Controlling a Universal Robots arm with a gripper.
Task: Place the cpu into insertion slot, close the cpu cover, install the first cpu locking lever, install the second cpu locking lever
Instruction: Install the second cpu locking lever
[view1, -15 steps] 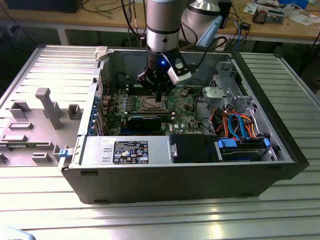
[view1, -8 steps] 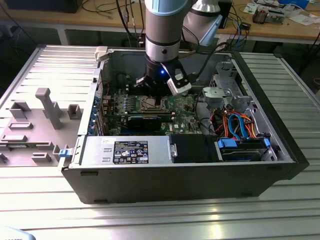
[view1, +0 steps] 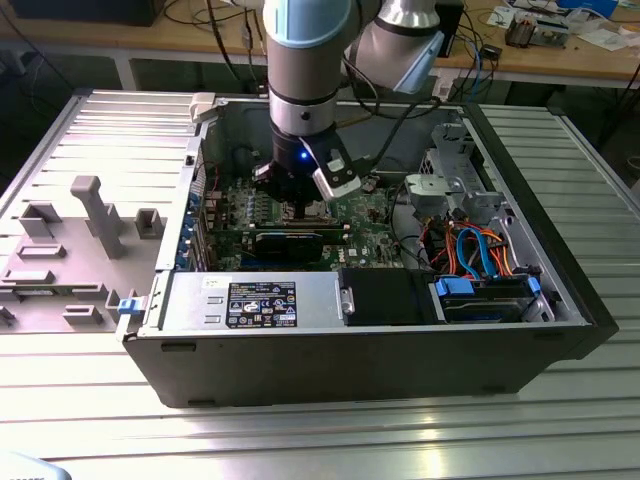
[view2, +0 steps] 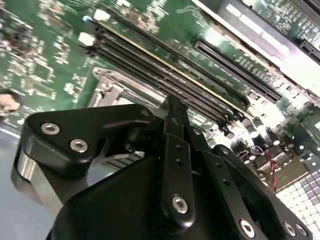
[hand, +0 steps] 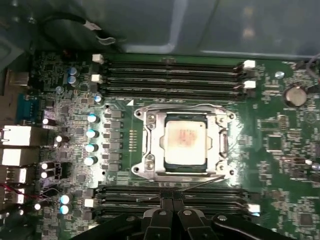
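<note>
Black gripper (hand: 172, 212) linkage sits closest to the lens in both wrist views. In first wrist view the two fingers (hand: 167, 200) stand pressed together w/ no gap and nothing between them, tips over the memory slots (hand: 170, 195) just beside the socket's near edge. A thin silvery locking lever (hand: 192, 186) runs slantwise right by the tips; whether they touch it can't be told.

Cpu (hand: 185, 141) lies centre frame in first wrist view, pale face up, already seated in the insertion slot (hand: 226, 145). Cpu cover (hand: 156, 142) is down around it, chip showing thru the window. Lever doesn't look hooked yet, so judged: chip placed, cover shut, lever work in hand.

In exterior view the arm reaches down into the open computer case (view1: 560, 290), gripper (view1: 300, 210) low over the green motherboard (view1: 370, 215), upper-centre of frame.

Risks, as judgement:
- closed tips are narrow, so a springy wire lever could slip off sideways and snap back up
- tips sit over the memory slots; pushing down off-target could scrape slot or board parts
- if the cover isn't fully flat, forcing the lever could load the chip unevenly.
</note>
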